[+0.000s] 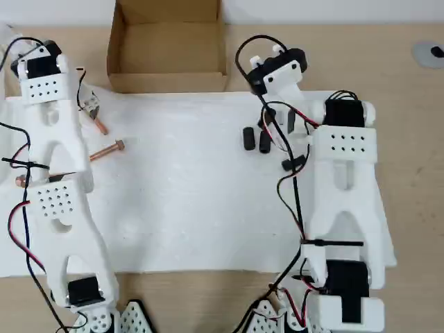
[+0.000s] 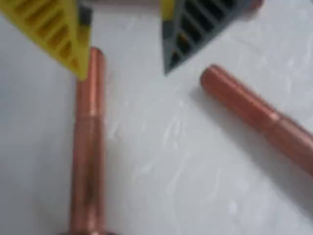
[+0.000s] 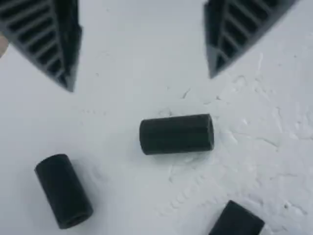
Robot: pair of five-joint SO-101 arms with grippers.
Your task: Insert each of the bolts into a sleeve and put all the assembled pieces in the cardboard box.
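Note:
My left gripper (image 2: 124, 73) is open low over the white mat, one finger yellow (image 2: 58, 29), the other dark (image 2: 195, 24). A copper bolt (image 2: 88, 147) lies by the yellow fingertip, and a second bolt (image 2: 259, 115) lies slanted to the other side. From above, one bolt (image 1: 106, 150) lies beside the left arm and another (image 1: 99, 125) sits at the left gripper (image 1: 89, 105). My right gripper (image 3: 141, 82) is open above a black sleeve (image 3: 177, 133) lying on its side, with two more sleeves (image 3: 63, 190) (image 3: 237, 223) nearby. Three sleeves (image 1: 248, 137) (image 1: 264, 142) show left of the right arm.
The cardboard box (image 1: 166, 82) stands open at the back, between the two arms. The white foam mat (image 1: 194, 201) covers the table's middle. A third bolt's end (image 1: 21, 180) peeks out beside the left arm. Cables (image 1: 295, 201) hang along the right arm.

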